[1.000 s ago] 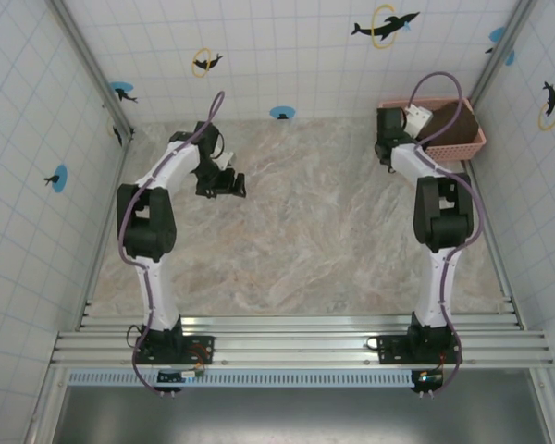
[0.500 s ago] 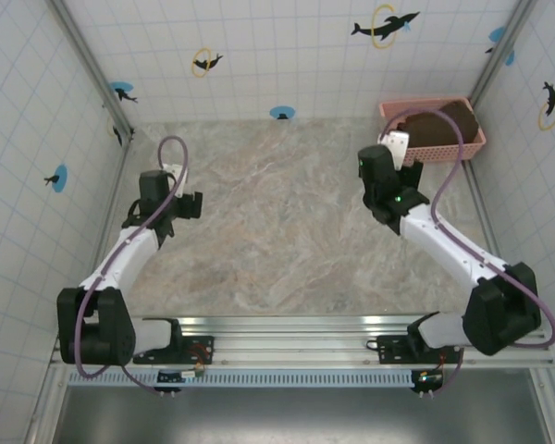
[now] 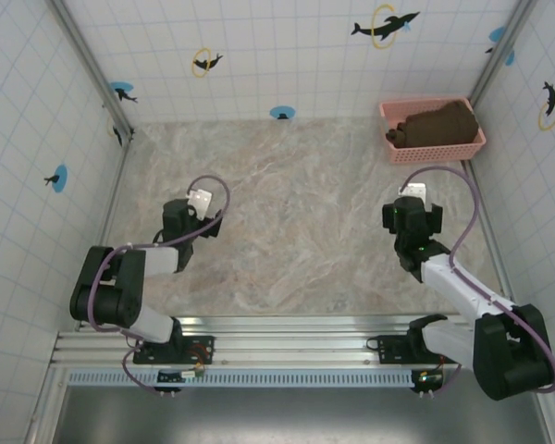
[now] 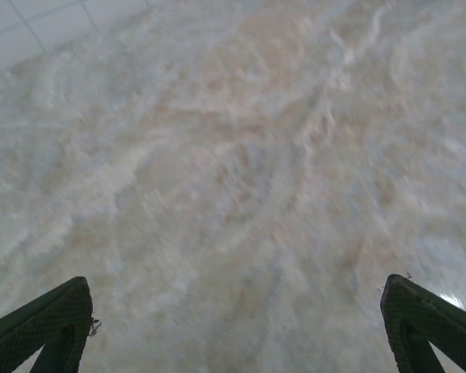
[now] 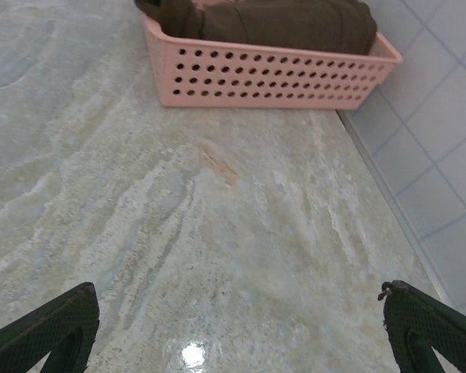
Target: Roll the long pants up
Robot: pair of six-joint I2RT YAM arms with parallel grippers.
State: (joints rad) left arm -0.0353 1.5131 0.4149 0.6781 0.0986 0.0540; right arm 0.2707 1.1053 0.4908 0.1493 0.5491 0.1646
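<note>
You find the long pants [image 3: 433, 123] as a dark brown bundle inside the pink basket [image 3: 435, 150], at 1 o'clock on the table [image 3: 296, 203]. I judge that it looks rolled and put away. The left gripper [image 4: 234, 289] has its fingers wide apart with nothing between them, and so has the right gripper [image 5: 239, 294]. Both hang low at 9 and 3 o'clock, probably because no cloth remains to handle. The right wrist view shows you the holes in the basket wall and the cloth rising above the rim. The top view shows how far apart both arms are from the basket
</note>
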